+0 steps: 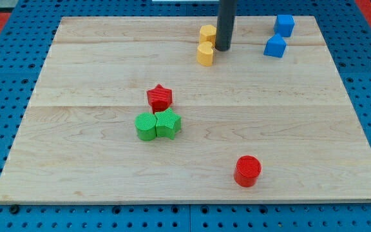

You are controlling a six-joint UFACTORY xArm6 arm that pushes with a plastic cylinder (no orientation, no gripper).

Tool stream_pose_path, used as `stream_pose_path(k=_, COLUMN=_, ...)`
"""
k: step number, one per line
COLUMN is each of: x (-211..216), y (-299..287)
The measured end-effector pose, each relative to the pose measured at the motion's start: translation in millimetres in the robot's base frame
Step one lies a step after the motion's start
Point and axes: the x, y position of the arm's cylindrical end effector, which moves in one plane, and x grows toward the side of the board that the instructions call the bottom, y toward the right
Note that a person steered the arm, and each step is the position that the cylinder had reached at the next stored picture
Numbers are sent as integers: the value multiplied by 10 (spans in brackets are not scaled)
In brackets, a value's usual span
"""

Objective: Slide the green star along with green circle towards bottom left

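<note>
Approaching, by my reading: my tip (223, 49) stands bare, touching no block, beside the yellow blocks (206, 44) at the view's top. Green star (169, 123) and green circle (146, 126) sit touching mid-board, well apart from it, red star (160, 97) just above. Next: circle round to the pair's upper right, avoiding red star, then push. No containers.
</note>
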Motion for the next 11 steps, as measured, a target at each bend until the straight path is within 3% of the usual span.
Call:
stream_pose_path(k=1, x=592, y=420)
stream_pose_path(k=2, x=794, y=405)
stream_pose_path(k=3, x=289, y=-198)
stream_pose_path(k=4, x=547, y=272)
stream_pose_path(k=5, x=1123, y=1234)
stream_pose_path(k=6, x=2359, y=1723)
stream_pose_path(k=7, x=3376, y=1564)
stream_pose_path(k=8, x=3321, y=642)
stream_pose_path(k=9, x=2837, y=-362)
stream_pose_path(k=10, x=2207, y=-684)
stream_pose_path(k=11, x=1946, y=-544)
